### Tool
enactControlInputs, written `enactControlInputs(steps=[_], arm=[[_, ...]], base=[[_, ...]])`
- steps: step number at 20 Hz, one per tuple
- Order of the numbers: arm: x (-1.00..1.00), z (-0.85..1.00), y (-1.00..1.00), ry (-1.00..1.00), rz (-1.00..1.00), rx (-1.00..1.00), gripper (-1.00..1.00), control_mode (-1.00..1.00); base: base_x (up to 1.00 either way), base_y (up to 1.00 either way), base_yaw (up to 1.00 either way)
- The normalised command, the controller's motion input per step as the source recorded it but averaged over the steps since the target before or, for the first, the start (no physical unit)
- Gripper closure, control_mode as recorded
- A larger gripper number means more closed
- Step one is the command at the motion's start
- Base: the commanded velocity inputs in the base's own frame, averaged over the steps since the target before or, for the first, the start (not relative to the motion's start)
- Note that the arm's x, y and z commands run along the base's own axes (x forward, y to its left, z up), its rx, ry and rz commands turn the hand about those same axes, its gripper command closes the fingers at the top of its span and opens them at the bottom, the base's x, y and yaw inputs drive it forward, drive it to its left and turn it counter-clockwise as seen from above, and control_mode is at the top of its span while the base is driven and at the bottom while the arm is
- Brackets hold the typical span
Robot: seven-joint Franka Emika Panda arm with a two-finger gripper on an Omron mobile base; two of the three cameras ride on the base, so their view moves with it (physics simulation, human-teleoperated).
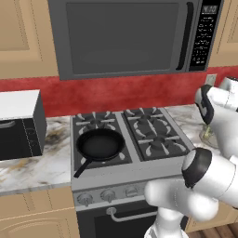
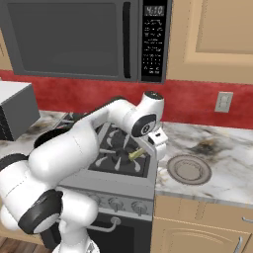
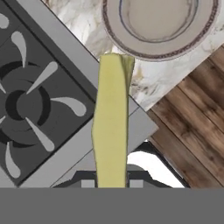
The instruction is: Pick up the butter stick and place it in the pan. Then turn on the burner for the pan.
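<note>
Clearly the claw (image 2: 143,150) is clenched on the butter stick (image 2: 137,154), carrying it in the air above the front right corner of the stove, near the edge where the stove meets the marble bench (image 2: 222,168). In the hand view the butter stick (image 3: 111,127) runs straight out from between the fingertips, its long axis lying across the claw's own reach, its free end pointing toward the grey plate (image 3: 159,26) on the bench. Seen from the right base view it lies close to level, tilted slightly, one end poking out toward the stove's left. My guess is that it is gripped near one end so the rest hangs free and can be lowered flat.

The pan (image 1: 100,145) sits on the front left burner (image 1: 101,139), handle aimed at the front edge, well apart from the butter. So the carry across the stove looks unfinished, and the knobs (image 1: 108,195) along the front panel look untouched.
</note>
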Motion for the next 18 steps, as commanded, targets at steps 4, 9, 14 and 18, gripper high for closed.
enactControlInputs(steps=[4,9,14,18], arm=[[0.00,0.46,0.55,0.00,0.11,0.00,1.00,-1.00],[0.00,0.41,0.53,0.00,0.11,0.00,1.00,-1.00],[0.00,0.18,0.60,0.00,0.11,0.00,1.00,-1.00],[0.00,0.01,0.70,0.00,0.10,0.00,1.00,-1.00]], base=[[0.00,0.00,0.00],[0.00,0.00,0.00],[0.00,0.00,0.00],[0.00,0.00,0.00]])
